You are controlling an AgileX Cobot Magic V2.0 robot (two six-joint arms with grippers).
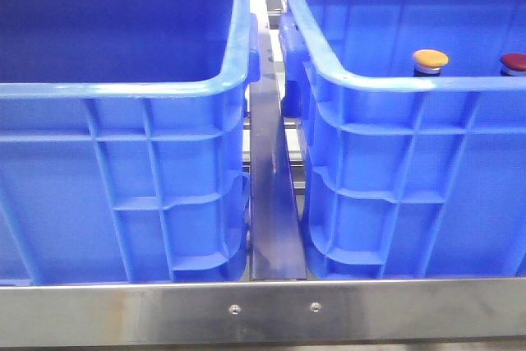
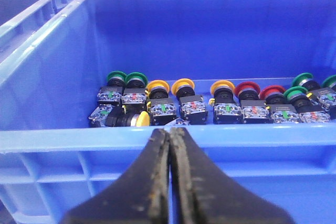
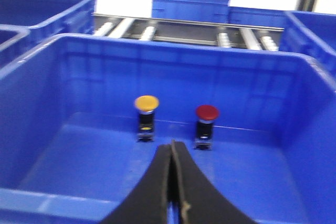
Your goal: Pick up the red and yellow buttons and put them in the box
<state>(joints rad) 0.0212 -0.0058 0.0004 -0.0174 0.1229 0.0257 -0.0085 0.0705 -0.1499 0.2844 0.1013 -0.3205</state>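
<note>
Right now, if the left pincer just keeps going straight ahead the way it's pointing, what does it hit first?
Probably the box's near rim: the shut left pincer has its tips level with that rim. If it clears it, next comes the row of buttons inside. Depth is hard to judge.

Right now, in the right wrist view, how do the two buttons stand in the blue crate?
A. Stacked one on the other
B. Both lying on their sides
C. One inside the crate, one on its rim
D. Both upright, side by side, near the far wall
D: the yellow button and the red button both stand upright, apart, on the floor of the blue crate near its far wall.
</note>
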